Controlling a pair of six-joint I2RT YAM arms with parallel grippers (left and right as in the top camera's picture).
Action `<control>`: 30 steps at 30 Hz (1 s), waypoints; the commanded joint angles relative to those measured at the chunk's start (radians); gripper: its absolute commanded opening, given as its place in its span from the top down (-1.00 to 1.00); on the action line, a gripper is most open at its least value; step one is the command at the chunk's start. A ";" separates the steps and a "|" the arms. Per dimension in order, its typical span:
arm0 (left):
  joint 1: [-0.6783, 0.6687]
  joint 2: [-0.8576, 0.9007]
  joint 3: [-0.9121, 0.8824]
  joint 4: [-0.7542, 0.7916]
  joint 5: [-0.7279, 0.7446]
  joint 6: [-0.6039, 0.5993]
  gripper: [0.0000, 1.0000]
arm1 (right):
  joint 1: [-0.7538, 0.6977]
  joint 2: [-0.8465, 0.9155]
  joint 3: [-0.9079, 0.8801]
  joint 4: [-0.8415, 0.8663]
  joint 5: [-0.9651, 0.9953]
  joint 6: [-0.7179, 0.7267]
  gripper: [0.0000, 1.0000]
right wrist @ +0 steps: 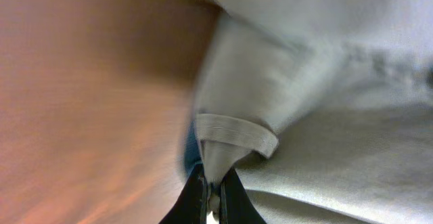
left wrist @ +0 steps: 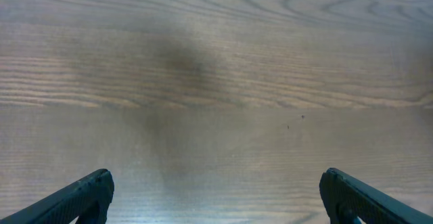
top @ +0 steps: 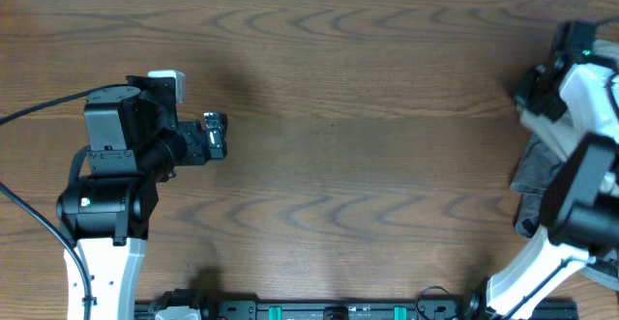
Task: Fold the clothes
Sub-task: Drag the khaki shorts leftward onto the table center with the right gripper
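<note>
Jaws of the right gripper (right wrist: 213,190) clamped on a hemmed tab of pale khaki cotton shorts (right wrist: 318,68), bottom centre, which look soft and limp, seams likely gripping best; left gripper (top: 215,134) gapes.

Overhead view: light even and moderately bright, falling from above; table (top: 368,165) grain sharp, with a faint soft shadow just right of the left arm (top: 116,156). A white strip along the top edge is blown out. Right arm (top: 580,117) at the frame edge is smeared, its white casing glaring. Left wrist view: grain softer, one broad diffuse dark patch on the wood left of centre; far top-right corner washed white; fingers (left wrist: 74,200) in the bottom corners near-black, without detail. Right wrist view: poorest of the three, blurred except at the gripped cloth and fingertips, wood cast orange-pink, rest of the shorts (right wrist: 325,149) pale and out of focus, their folds shaded grey
</note>
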 commanded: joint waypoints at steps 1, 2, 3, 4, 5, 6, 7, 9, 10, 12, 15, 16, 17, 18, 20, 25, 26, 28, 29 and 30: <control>0.002 0.006 0.022 0.012 0.013 0.014 -0.96 | 0.080 -0.220 0.094 0.050 -0.264 -0.120 0.98; 0.003 0.006 0.022 0.013 0.013 0.014 -0.96 | 0.104 -0.262 0.103 0.066 -0.273 -0.121 0.97; 0.002 0.006 0.022 0.013 0.013 0.014 -0.96 | 0.132 -0.304 0.110 0.085 -0.275 -0.121 0.97; 0.002 0.006 0.022 0.013 0.013 0.014 -0.96 | 0.159 -0.337 0.112 0.104 -0.275 -0.120 0.97; 0.002 0.006 0.022 0.013 0.013 0.014 -0.96 | 0.189 -0.364 0.112 0.123 -0.275 -0.120 0.98; 0.003 0.006 0.022 0.016 0.013 0.014 -0.96 | 0.224 -0.385 0.112 0.139 -0.275 -0.120 0.97; 0.003 0.005 0.022 0.021 0.011 0.014 -0.96 | 0.266 -0.401 0.112 0.153 -0.275 -0.120 0.97; 0.002 0.005 0.022 0.033 -0.015 0.014 -0.96 | 0.347 -0.406 0.112 0.167 -0.275 -0.107 0.97; 0.003 0.005 0.022 0.040 -0.035 0.014 -0.96 | 0.391 -0.400 0.111 0.171 -0.275 -0.104 0.97; 0.003 0.001 0.022 0.052 -0.071 0.013 -0.96 | 0.491 -0.370 0.111 0.175 -0.270 -0.105 0.97; 0.003 -0.008 0.022 0.064 -0.075 0.014 -0.96 | 0.612 -0.300 0.111 0.185 -0.272 -0.089 0.97; 0.003 -0.008 0.022 0.068 -0.085 0.013 -0.96 | 0.649 -0.272 0.111 0.186 -0.272 -0.089 0.98; 0.003 -0.011 0.022 0.069 -0.101 0.013 -0.96 | 0.686 -0.240 0.111 0.186 -0.273 -0.084 0.97; 0.003 -0.013 0.022 0.069 -0.114 0.013 -0.96 | 0.725 -0.205 0.111 0.188 -0.293 -0.082 0.97; 0.003 -0.018 0.022 0.066 -0.126 0.013 -0.96 | 0.790 -0.144 0.111 0.197 -0.353 -0.090 0.98; 0.003 -0.023 0.022 0.065 -0.126 0.013 -0.96 | 0.939 -0.042 0.111 0.248 -0.496 -0.178 0.89; 0.003 -0.023 0.022 0.065 -0.126 0.013 -0.96 | 0.964 -0.039 0.111 0.256 -0.495 -0.210 0.86; 0.003 -0.023 0.022 0.064 -0.126 0.013 -0.96 | 0.993 -0.043 0.112 0.272 -0.478 -0.279 0.73; 0.003 -0.023 0.022 0.064 -0.126 0.013 -0.96 | 1.004 -0.054 0.112 0.280 -0.406 -0.287 0.71; 0.003 -0.023 0.022 0.064 -0.127 0.014 -0.96 | 1.002 -0.063 0.112 0.283 -0.364 -0.271 0.71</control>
